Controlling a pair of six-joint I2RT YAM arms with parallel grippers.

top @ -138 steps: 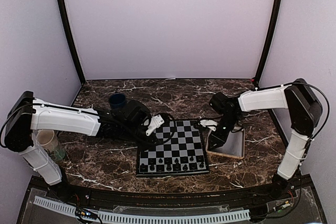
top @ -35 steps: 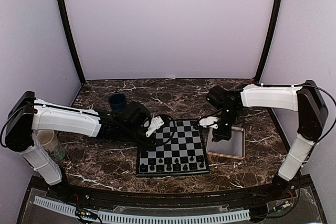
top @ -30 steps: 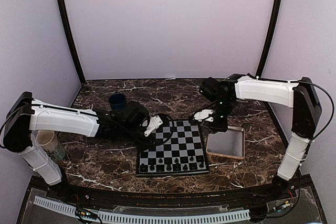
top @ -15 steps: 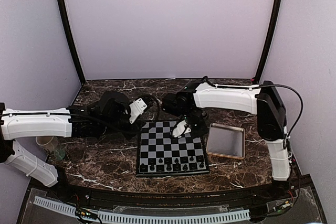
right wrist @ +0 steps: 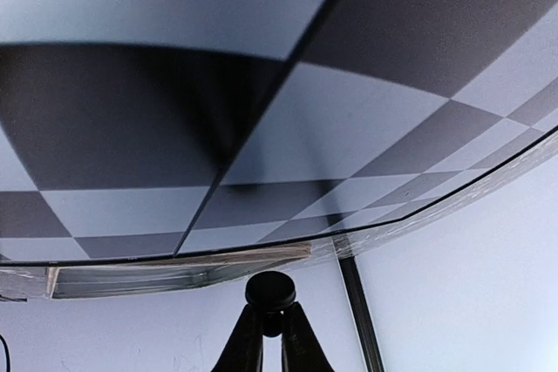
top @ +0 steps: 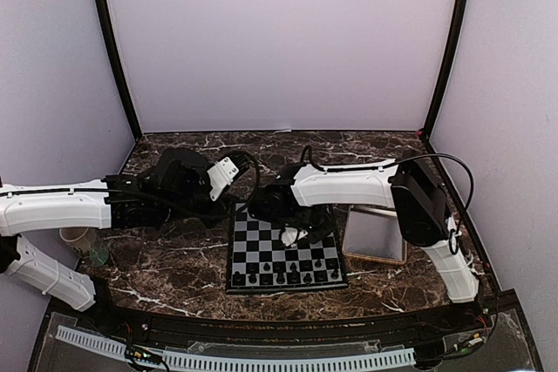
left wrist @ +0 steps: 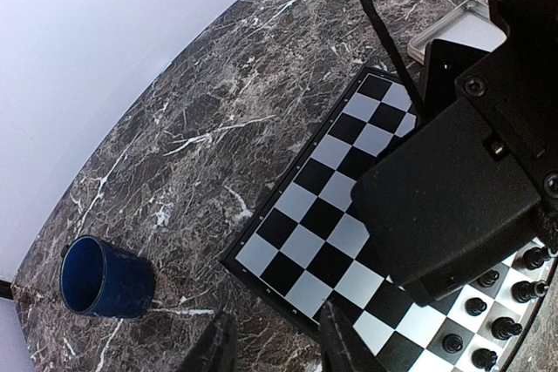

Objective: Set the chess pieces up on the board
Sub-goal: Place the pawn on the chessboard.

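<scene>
table: dark brown marble table [top: 174,254] with white veins; everything sits on it
right arm: the right arm [top: 349,185] is stretched leftwards, well across the board
left arm: the left arm [top: 61,206] comes in from the left side and ends just off the board's far-left corner
board: black-and-grey board [top: 261,246], lying flat near the front-middle of the table
tray: pale square tray [top: 375,237] just right of the board, looks bare
left gripper: left gripper [left wrist: 275,348] hovers by the board's corner, fingers a bit apart, nothing between them
right gripper: right gripper [right wrist: 271,324] is low over the board's middle squares, pinched tight on one little piece
cup: blue cup [left wrist: 105,276] standing upright on the marble, well clear of the board
chess pieces: tiny dark chess pieces [top: 283,276] lined up in the two rows at the board's near edge
held piece: round-topped held piece [right wrist: 268,289] caught between the right fingertips; can't tell if it touches the board
</scene>
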